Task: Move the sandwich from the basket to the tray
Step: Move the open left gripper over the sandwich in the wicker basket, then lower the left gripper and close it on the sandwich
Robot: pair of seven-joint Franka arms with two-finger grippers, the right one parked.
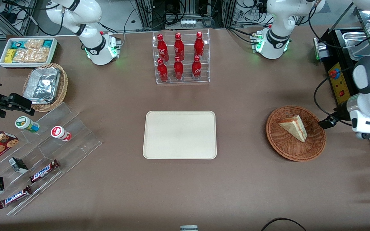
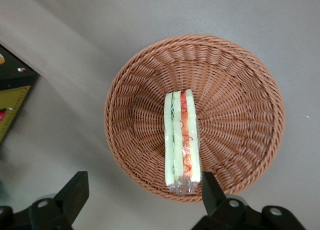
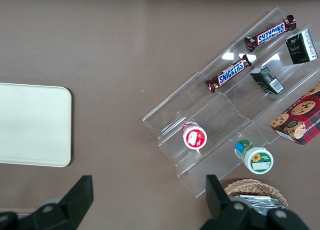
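Sandwich [image 1: 293,127] lies in the basket [image 1: 281,141], well apart from the bare tray [image 1: 180,134] on the surface. The gripper [image 2: 142,195] hovers above the basket's rim, fingers spread wide, holding nothing.

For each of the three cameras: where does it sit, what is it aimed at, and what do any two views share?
Front view: high, facing both arm bases, looking down on tray, basket and sandwich.
Left wrist view: on the working arm above the basket, looking down on the sandwich; the open tool shows.
Right wrist view: on the parked arm, over tray and snack stand.
Front and left wrist views share basket and sandwich.
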